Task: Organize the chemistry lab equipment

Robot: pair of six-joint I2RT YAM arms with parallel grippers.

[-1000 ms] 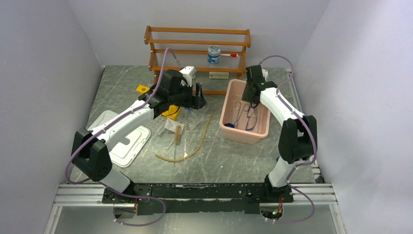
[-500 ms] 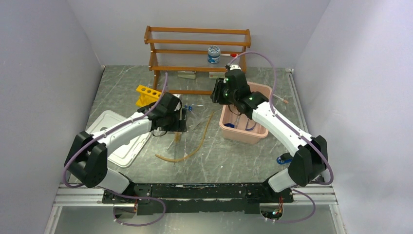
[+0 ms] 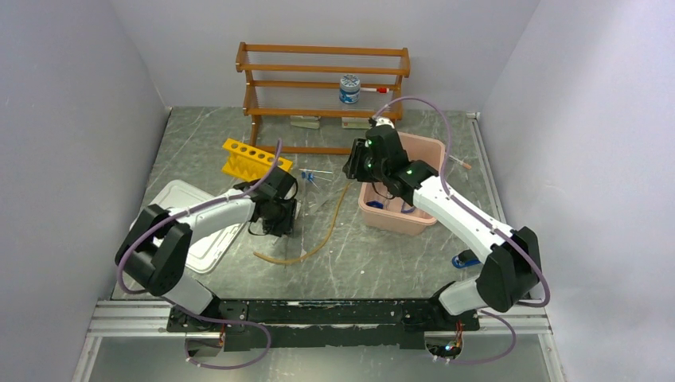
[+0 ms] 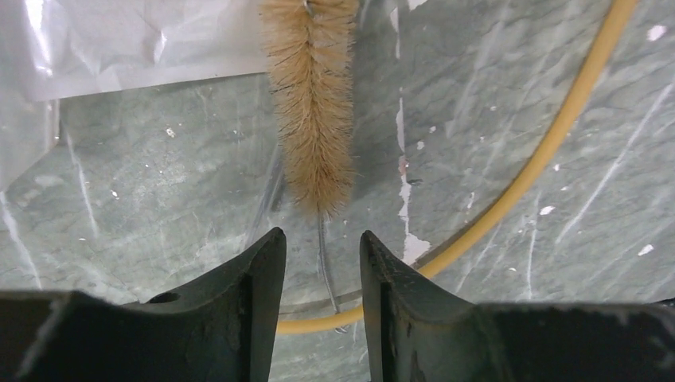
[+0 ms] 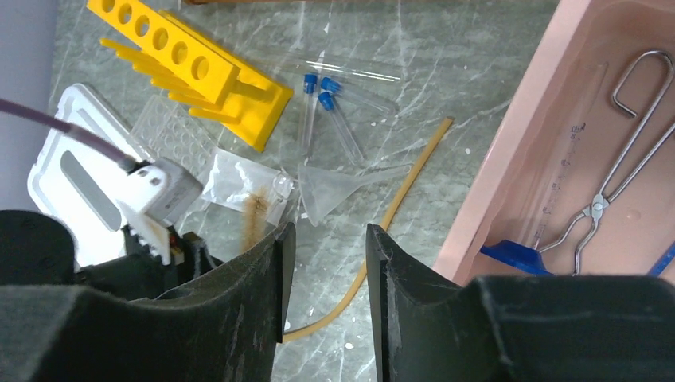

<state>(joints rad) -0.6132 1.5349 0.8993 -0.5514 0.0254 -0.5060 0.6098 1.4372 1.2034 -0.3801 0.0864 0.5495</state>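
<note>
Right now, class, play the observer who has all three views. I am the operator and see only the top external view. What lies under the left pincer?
Observer: The left pincer stands open over a tan bristle brush. The brush's thin wire stem runs between the fingers.
Operator: I can't see inside the pink bin. What is in there?
Observer: The right wrist view shows metal tongs lying flat in it.
Operator: Is there anything transparent that I'm missing?
Observer: Yes. A clear funnel lies on its side beside the brush, near three blue-capped tubes.
</note>
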